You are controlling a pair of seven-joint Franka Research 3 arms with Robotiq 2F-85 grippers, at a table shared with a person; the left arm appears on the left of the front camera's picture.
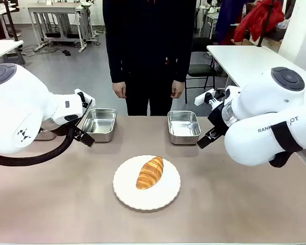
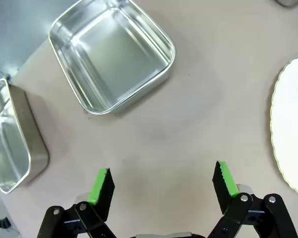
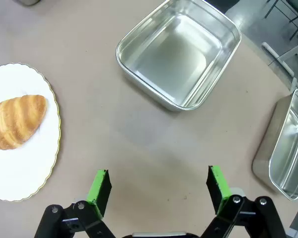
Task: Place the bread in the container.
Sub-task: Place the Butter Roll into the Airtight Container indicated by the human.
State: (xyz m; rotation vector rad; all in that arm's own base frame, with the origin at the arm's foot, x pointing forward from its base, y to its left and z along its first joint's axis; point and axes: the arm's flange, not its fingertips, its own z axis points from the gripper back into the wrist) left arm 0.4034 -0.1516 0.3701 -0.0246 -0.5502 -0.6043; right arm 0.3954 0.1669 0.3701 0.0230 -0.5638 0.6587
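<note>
The bread (image 1: 150, 173), a golden-brown ridged roll, lies on a round white plate (image 1: 127, 196) at the middle of the table. Two empty steel containers stand behind it, one at the left (image 1: 99, 124) and one at the right (image 1: 183, 126). My left gripper (image 2: 162, 182) hangs open over bare table, with a container (image 2: 111, 54) ahead of it and the plate's rim (image 2: 288, 129) to its right. My right gripper (image 3: 159, 184) is open too, above bare table between the bread (image 3: 15, 121) and a container (image 3: 179, 54). Nothing is held.
A further steel container sits at the table's left edge (image 2: 10, 141) and another at the right edge (image 3: 288, 144). A person in dark clothes stands at the far side, hands (image 1: 120, 90) hanging down. Both bulky white arms (image 1: 20, 109) flank the plate.
</note>
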